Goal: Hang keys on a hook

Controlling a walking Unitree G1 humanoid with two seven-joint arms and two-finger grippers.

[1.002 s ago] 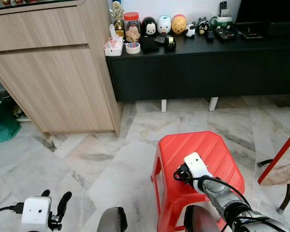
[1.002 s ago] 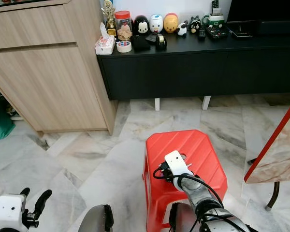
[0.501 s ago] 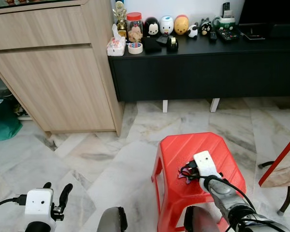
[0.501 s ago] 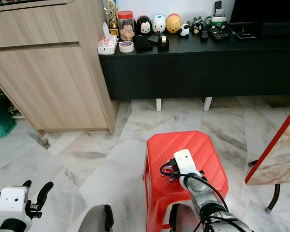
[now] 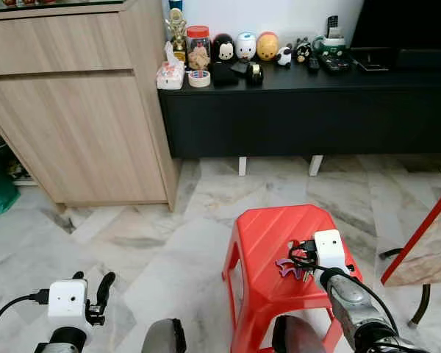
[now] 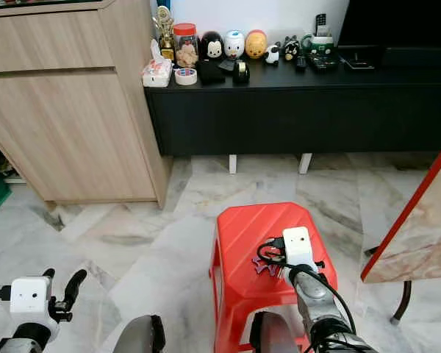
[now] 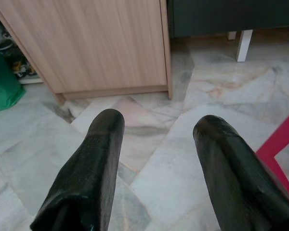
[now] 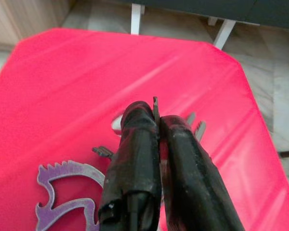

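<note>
1. The right gripper (image 8: 156, 125) sits low over the middle of the red stool (image 5: 264, 228), its two black fingers pressed together on a thin metal part of the keys (image 8: 156, 108); the blade stands edge-up between the fingertips, which suggests a pinch chosen to lift the whole bunch by one piece

2. The keys lie on the stool's seat, toward its front-right part as the head camera shows it. A purple cut-out fob (image 8: 67, 187) rests flat on the red surface beside the fingers, and further key blades fan out past the fingertips near the small hole in the seat

3. The fob is touching the seat, so the bunch is judged gripped but not yet lifted clear

4. The left gripper (image 7: 156, 144) hangs beside the robot over the marble floor (image 5: 132, 243), fingers spread wide apart and holding nothing; it appears idle

5. No hook can be made out. A wooden cabinet (image 5: 81, 110) and a low black sideboard (image 5: 301, 110) carrying small ornaments stand ahead

6. Judgement: the pickup stage is nearly complete; carrying and hanging remain. The thin pinch could let the keys swing or slip
</note>
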